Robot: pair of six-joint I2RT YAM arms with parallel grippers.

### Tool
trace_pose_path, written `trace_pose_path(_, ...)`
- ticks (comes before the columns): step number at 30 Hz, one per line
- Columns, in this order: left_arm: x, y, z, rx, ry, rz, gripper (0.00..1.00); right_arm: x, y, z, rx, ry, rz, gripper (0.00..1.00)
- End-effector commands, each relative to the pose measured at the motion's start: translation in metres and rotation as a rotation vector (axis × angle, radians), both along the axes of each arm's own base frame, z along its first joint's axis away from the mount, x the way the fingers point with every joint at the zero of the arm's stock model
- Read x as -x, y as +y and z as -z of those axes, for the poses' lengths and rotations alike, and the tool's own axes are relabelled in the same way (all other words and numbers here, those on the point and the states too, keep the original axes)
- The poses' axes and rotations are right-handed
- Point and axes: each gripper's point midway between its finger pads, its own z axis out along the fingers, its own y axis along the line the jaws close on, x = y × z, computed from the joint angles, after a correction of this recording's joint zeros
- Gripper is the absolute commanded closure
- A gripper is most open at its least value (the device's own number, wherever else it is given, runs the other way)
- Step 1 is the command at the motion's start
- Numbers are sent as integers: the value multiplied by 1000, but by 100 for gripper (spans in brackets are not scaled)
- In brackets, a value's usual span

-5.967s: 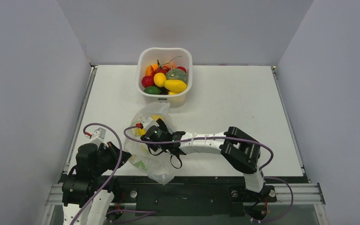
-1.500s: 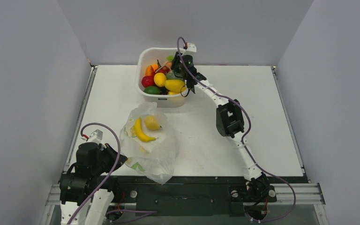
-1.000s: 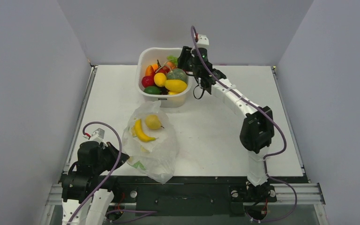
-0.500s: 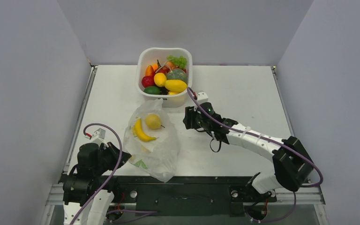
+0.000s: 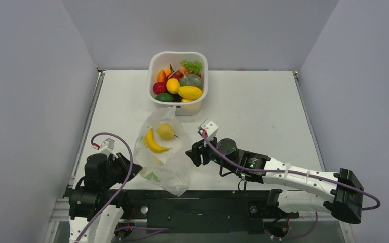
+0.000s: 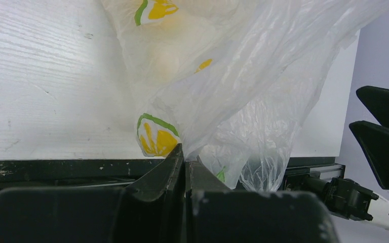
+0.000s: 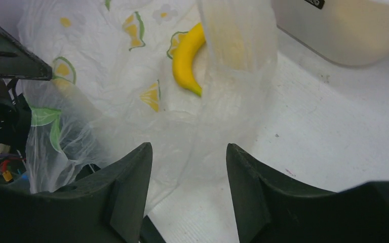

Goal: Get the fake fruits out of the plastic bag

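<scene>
**Banana and yellow fruit inside the bag**

The banana (image 5: pixel 152 142) and a round yellow fruit (image 5: pixel 165 131) lie in the plastic bag (image 5: pixel 168 164), just ahead of the right fingers (image 7: pixel 131 187), which are spread and hold nothing. The left fingers (image 6: pixel 178 162) are pressed together, pinching the bag's near corner. Well beyond the right fingers, a white tub (image 5: pixel 154 63) stands on the tabletop (image 5: pixel 263 111).

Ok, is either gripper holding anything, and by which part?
The left gripper is shut on the bag, pinching a fold of film at its near left edge. The right gripper is open and empty, beside the bag.
</scene>
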Motion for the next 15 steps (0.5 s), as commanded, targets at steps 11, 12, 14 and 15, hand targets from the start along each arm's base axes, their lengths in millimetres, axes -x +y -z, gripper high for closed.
trace_pose_path(11, -6, -2, -18, 24, -38, -6, 100, -7, 100, -25, 75, -195, -100, 51)
trace_pose_path(12, -6, -2, -17, 22, -35, -7, 100, -9, 103, -25, 84, -198, -99, 51)
trace_pose_path(14, -5, -1, -16, 18, -30, -8, 100, -18, 113, -17, 126, -213, -87, 51)
trace_pose_path(15, -4, -1, -16, 18, -26, -7, 100, -26, 120, -9, 164, -229, -72, 51)
